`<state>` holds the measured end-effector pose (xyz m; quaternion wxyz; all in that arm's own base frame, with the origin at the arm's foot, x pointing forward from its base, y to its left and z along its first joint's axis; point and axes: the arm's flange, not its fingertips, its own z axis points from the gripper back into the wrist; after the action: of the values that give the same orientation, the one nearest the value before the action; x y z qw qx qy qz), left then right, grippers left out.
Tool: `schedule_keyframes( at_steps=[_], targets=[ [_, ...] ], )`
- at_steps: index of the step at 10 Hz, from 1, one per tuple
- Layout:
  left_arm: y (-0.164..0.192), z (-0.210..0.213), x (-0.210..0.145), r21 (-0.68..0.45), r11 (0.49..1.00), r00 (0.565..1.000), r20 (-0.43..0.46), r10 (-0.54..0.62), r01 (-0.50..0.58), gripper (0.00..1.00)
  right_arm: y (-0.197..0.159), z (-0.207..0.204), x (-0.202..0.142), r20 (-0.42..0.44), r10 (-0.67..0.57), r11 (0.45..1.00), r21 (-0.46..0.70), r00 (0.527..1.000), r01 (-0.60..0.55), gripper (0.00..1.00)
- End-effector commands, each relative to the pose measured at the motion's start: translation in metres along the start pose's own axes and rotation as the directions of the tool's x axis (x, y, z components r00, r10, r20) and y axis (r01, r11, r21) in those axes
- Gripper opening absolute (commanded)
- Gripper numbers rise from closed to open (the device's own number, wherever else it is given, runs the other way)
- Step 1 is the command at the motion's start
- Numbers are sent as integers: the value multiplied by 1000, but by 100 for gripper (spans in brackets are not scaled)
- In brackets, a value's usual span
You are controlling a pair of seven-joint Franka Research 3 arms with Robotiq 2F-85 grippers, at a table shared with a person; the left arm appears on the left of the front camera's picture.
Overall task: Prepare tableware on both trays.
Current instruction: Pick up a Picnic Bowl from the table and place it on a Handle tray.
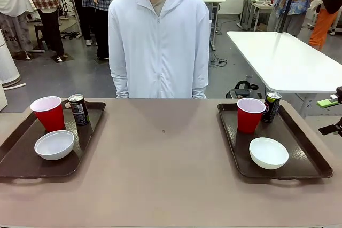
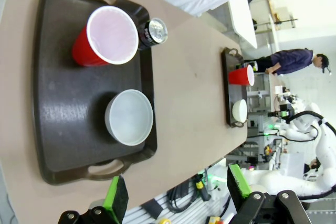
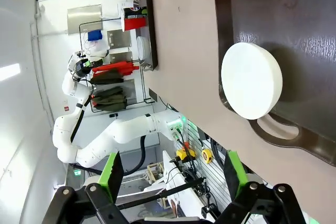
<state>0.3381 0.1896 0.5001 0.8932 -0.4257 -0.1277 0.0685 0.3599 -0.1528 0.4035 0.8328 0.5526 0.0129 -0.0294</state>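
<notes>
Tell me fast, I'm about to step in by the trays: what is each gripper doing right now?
Left gripper: open, holding nothing, above the table edge near the left tray.
Right gripper: open, holding nothing, off the right tray.

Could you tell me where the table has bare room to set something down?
The widest free patch is the table between the left tray and right tray. Each tray's near end beside its bowl is bare; the far ends are crowded.
</notes>
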Motion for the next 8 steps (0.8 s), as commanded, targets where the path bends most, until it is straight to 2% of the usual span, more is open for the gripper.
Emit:
schedule_keyframes(
  at_steps=[1,8],
  targets=[
    [1,2,-1,-19,1000,1000,7,-14,14,100,-3,0,-3,-6,14,1000,9,1000,-14,100],
    [1,2,-1,-19,1000,1000,7,-14,14,100,-3,0,-3,-6,14,1000,9,1000,-14,100]
  ],
)
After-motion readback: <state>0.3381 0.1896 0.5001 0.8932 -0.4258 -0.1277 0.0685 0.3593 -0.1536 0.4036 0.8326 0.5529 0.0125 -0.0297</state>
